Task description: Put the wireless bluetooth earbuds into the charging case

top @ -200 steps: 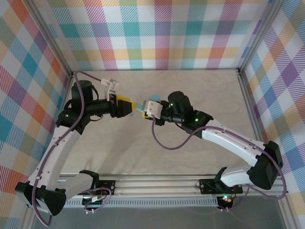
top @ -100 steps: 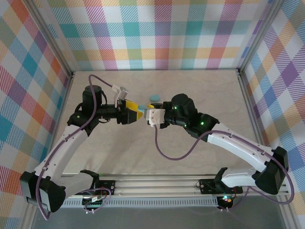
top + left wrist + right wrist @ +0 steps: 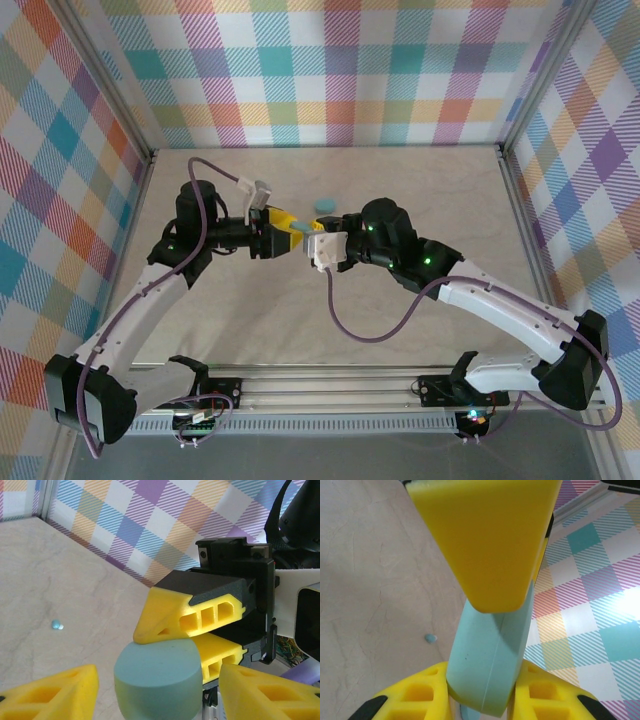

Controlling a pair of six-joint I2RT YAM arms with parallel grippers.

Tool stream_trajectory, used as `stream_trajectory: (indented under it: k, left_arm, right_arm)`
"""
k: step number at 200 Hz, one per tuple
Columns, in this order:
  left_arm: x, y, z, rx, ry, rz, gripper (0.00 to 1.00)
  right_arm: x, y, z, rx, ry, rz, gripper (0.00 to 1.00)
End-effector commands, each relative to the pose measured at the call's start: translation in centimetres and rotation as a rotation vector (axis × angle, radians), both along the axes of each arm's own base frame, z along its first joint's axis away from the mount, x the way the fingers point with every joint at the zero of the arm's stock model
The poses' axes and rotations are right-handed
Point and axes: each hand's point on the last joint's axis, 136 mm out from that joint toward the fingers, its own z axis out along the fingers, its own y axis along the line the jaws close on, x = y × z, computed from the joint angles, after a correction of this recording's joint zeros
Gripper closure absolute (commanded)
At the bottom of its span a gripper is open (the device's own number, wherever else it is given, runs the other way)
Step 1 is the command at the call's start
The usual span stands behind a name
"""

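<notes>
The right jaws are clenched on the pale-blue charging case (image 3: 490, 655), one yellow finger (image 3: 415, 700) on each flat side. They hold it up in the air over the middle of the surface (image 3: 420, 180).

The left jaws have come in from the left. They stand on either side of the case's round end with a little gap on each side, so they are released and not yet squeezing. The case looks shut, with a thin seam running along its edge.

One tiny earbud (image 3: 57, 625) lies down on the surface, well apart from the case. A second blue case (image 3: 325, 204) sits on the surface just beyond the jaws, on the far side.

I think things could go wrong here. The end of the case is round and smooth. If the left jaws pinch it off-centre, it could squirt out or twist in the right jaws. If both arms pull at once, the case could drop and knock the little bud away.
</notes>
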Motion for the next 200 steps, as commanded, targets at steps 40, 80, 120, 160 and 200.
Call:
stream_trajectory:
  k: [40,80,120,160,200]
  left_arm:
    - [-0.6,-0.7,0.3,-0.010,-0.022,-0.048,0.37]
    - [-0.8,-0.7,0.4,-0.003,-0.026,-0.063,0.49]
    - [-0.9,-0.8,0.6,-0.006,-0.024,-0.079,0.64]
    - [-1.1,-0.8,0.5,-0.002,-0.037,-0.088,0.87]
    - [-1.1,-0.3,0.4,0.004,-0.142,-0.036,1.00]
  right_arm:
    - [-0.5,-0.5,1.0,0.010,-0.033,0.005,0.86]
    - [-0.7,-0.5,1.3,0.016,-0.035,0.009,0.86]
    - [-0.8,-0.5,1.3,0.016,-0.029,0.014,0.86]
    - [-0.7,-0.4,1.5,0.036,-0.004,0.002,0.71]
    - [-0.4,-1.3,3.1,0.151,0.150,-0.077,0.31]
